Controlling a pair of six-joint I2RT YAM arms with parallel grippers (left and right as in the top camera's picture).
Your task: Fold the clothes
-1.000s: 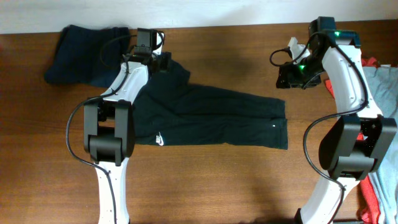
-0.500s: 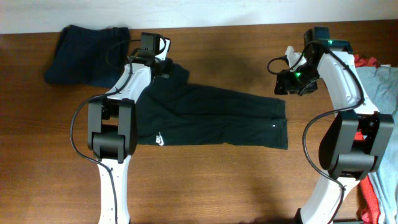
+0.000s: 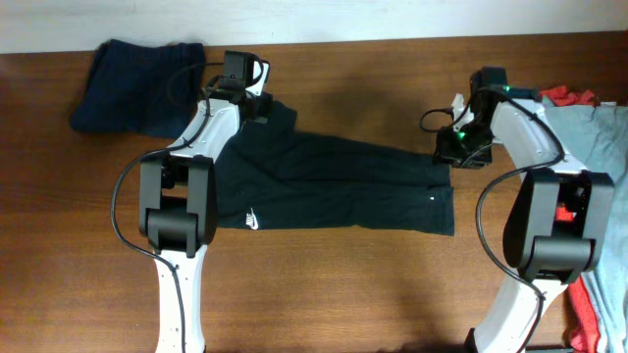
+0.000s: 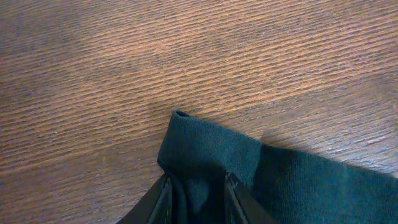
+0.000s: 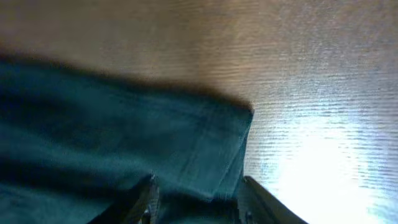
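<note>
On the wooden table (image 3: 324, 284), at centre: black garment (image 3: 334, 186), spread flat from 9 to 3 o'clock. At 10 o'clock, navy garment (image 3: 132, 83), folded; at 3 to 4 o'clock, grey-blue garment (image 3: 603, 137) and red garment (image 3: 589, 324). Left gripper (image 4: 198, 190) at the black garment's 11 o'clock corner, jaws part open around a raised fold; right gripper (image 5: 199, 194) at its 2 o'clock corner, jaws apart astride the hem. White logo (image 3: 251, 219) at 8 o'clock.
</note>
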